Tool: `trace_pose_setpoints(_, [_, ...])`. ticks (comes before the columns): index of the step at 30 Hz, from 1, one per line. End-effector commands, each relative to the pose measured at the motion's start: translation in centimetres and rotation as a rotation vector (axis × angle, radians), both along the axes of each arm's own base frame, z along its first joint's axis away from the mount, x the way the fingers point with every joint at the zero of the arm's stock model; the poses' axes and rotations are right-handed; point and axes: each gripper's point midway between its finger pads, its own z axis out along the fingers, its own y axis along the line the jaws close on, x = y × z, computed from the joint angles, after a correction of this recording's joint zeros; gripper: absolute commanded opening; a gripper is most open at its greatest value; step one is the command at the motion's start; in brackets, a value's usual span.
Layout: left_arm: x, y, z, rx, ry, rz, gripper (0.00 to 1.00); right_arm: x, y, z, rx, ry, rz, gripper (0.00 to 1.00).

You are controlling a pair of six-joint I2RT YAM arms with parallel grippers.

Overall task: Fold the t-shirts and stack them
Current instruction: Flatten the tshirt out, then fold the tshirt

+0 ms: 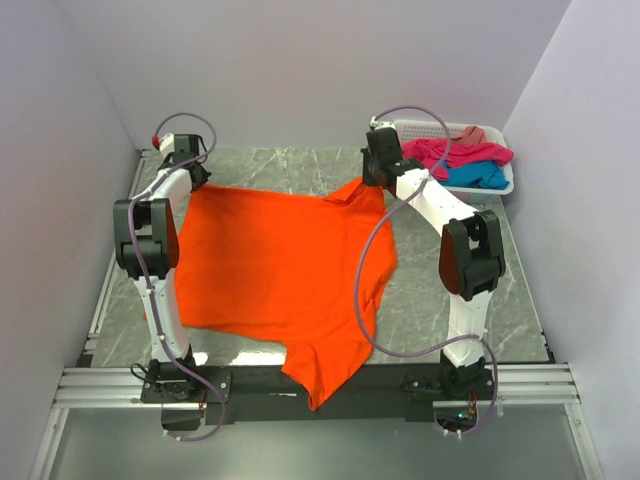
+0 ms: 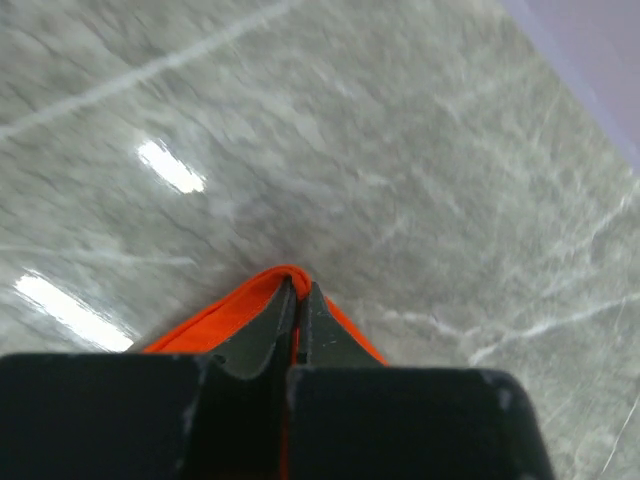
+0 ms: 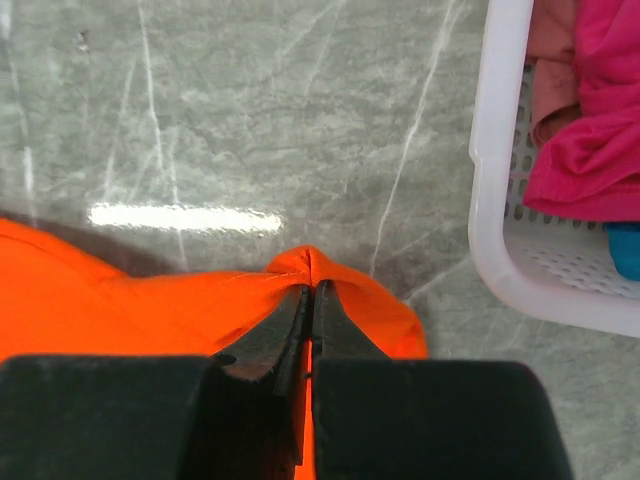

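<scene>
Both arms' jaws are clamped on a far corner each of the orange t-shirt [image 1: 270,260], which lies spread across the worktop [image 1: 280,165]. Flattening seems in hand. Next, both corners should travel further toward the back wall and be let go.

Bare table [image 1: 290,165] runs between the orange t-shirt [image 1: 270,260] and the back wall [image 1: 300,70]. The white basket [image 3: 488,150] blocks the far right corner.
</scene>
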Motion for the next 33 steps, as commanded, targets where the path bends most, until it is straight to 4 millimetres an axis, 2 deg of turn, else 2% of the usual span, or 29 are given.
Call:
trace_pose_setpoints(1, [1.8, 2.9, 5.7, 0.04, -0.128, 0.035, 0.01, 1.8, 0.9, 3.2, 0.051, -0.062, 0.004, 0.0])
trace_pose_setpoints(3, [2.5, 3.6, 5.5, 0.039, -0.127, 0.028, 0.01, 2.3, 1.4, 2.1, 0.058, -0.035, 0.013, 0.0])
trace_pose_setpoints(5, [3.3, 4.0, 5.7, 0.052, -0.136, 0.022, 0.01, 3.2, 2.1, 2.5, 0.073, -0.049, 0.033, 0.0])
trace_pose_setpoints(7, [3.8, 4.3, 4.7, 0.071, -0.12, 0.013, 0.01, 4.2, 3.1, 2.1, 0.084, -0.06, 0.068, 0.0])
trace_pose_setpoints(8, [4.4, 4.4, 5.3, 0.074, -0.135, 0.008, 0.01, 4.4, 3.8, 2.0, 0.101, -0.059, 0.092, 0.0])
trace_pose_setpoints(9, [4.7, 4.5, 4.1, 0.066, -0.118, 0.0, 0.01, 4.7, 4.2, 1.1, 0.105, -0.044, 0.103, 0.0])
trace_pose_setpoints(11, [4.9, 4.6, 4.0, 0.064, -0.099, -0.003, 0.0, 5.0, 4.1, 1.2, 0.095, -0.041, 0.079, 0.0])
trace_pose_setpoints(13, [4.6, 4.8, 3.2, 0.065, -0.074, 0.006, 0.0, 4.5, 3.9, 0.6, 0.08, -0.015, 0.064, 0.0])
trace_pose_setpoints(14, [4.0, 5.0, 2.6, 0.068, -0.057, 0.01, 0.0, 4.1, 3.8, 1.1, 0.083, -0.015, 0.059, 0.0])
trace_pose_setpoints(15, [3.7, 5.2, 3.5, 0.077, -0.071, 0.026, 0.01, 3.7, 3.8, 1.4, 0.093, -0.009, 0.055, 0.0])
trace_pose_setpoints(16, [3.4, 5.2, 3.7, 0.08, -0.074, 0.03, 0.0, 2.6, 4.1, 0.5, 0.09, 0.017, 0.063, 0.0])
trace_pose_setpoints(17, [2.7, 5.2, 3.1, 0.081, -0.062, 0.034, 0.0, 1.9, 4.0, 1.7, 0.099, 0.004, 0.065, 0.0])
trace_pose_setpoints(18, [2.3, 5.4, 4.2, 0.08, -0.078, 0.046, 0.0, 1.2, 4.1, 1.8, 0.101, 0.011, 0.074, 0.0])
trace_pose_setpoints(19, [1.9, 5.3, 4.4, 0.079, -0.078, 0.049, 0.0, -0.2, 4.0, 0.7, 0.084, 0.046, 0.077, 0.0])
trace_pose_setpoints(20, [1.0, 5.4, 4.0, 0.076, -0.048, 0.058, 0.0, -1.3, 4.3, 1.8, 0.08, 0.035, 0.089, 0.0])
trace_pose_setpoints(21, [0.4, 5.4, 4.8, 0.066, -0.052, 0.071, 0.0, -2.9, 3.7, 0.6, 0.046, 0.074, 0.074, 0.0])
trace_pose_setpoints(22, [-0.1, 5.3, 4.9, 0.061, -0.045, 0.072, 0.01, -3.9, 3.5, 0.6, 0.038, 0.084, 0.066, 0.0])
trace_pose_setpoints(23, [-1.3, 5.2, 4.8, 0.052, -0.032, 0.086, 0.0, -5.2, 4.0, 2.0, 0.046, 0.066, 0.072, 0.0])
trace_pose_setpoints(24, [-2.0, 5.0, 4.6, 0.027, -0.025, 0.108, 0.0, -6.1, 4.0, 2.1, 0.048, 0.068, 0.07, 0.0])
trace_pose_setpoints(25, [-2.6, 4.8, 4.5, 0.015, -0.023, 0.111, 0.0, -7.6, 3.9, 1.0, 0.048, 0.098, 0.062, 0.0])
trace_pose_setpoints(26, [-3.7, 4.7, 4.3, 0.006, -0.012, 0.118, 0.0, -8.5, 4.0, 2.1, 0.06, 0.081, 0.062, 0.0])
trace_pose_setpoints(27, [-4.3, 4.8, 4.2, 0.001, -0.009, 0.133, 0.0, -9.9, 4.4, 1.7, 0.058, 0.105, 0.06, 0.0])
trace_pose_setpoints(28, [-4.9, 4.9, 4.1, 0.004, 0.001, 0.142, 0.01, -10.8, 3.8, 1.2, 0.031, 0.113, 0.021, 0.0])
trace_pose_setpoints(29, [-5.9, 5.4, 4.3, 0.018, 0.012, 0.162, 0.0, -11.7, 3.8, 1.9, 0.037, 0.105, 0.011, 0.0])
trace_pose_setpoints(31, [-7.5, 6.1, 3.8, 0.023, 0.063, 0.208, 0.0, -13.6, 4.4, 1.0, 0.037, 0.132, 0.013, 0.0])
trace_pose_setpoints(33, [-8.5, 7.0, 4.3, 0.035, 0.073, 0.242, 0.01, -14.8, 4.8, 1.2, 0.059, 0.14, 0.011, 0.0])
